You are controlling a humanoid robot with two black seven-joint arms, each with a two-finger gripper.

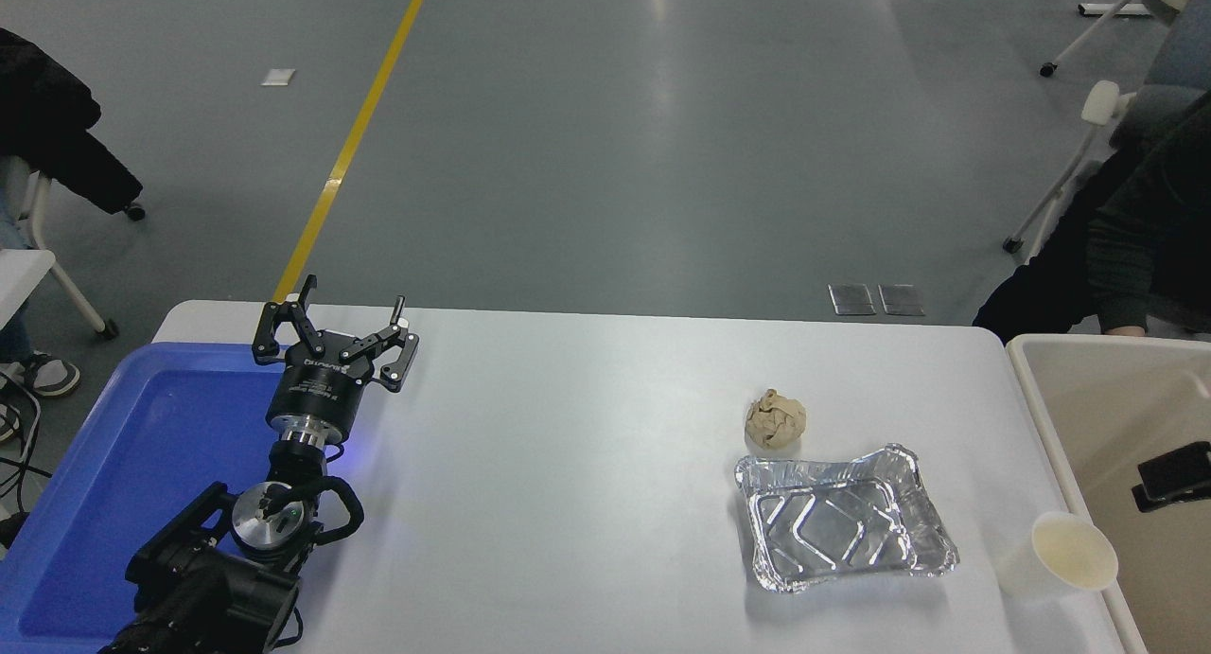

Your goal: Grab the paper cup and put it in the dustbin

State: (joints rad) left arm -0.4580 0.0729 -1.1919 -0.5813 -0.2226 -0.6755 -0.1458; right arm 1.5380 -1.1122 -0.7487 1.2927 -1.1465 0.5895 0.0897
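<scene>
The small white paper cup (1071,554) stands upright at the table's front right corner, close to the dustbin's rim. The beige dustbin (1097,398) sits just past the table's right edge, and nothing shows inside the part I can see. Only a black piece of my right gripper (1173,474) shows at the right edge, over the dustbin and apart from the cup. My left gripper (345,313) is parked open at the lower left, over the blue tray's far edge.
A silver foil tray (845,519) lies left of the cup, with a crumpled tan paper ball (776,418) behind it. A blue plastic tray (142,446) fills the table's left end. A person in dark clothes (1135,247) sits at the far right.
</scene>
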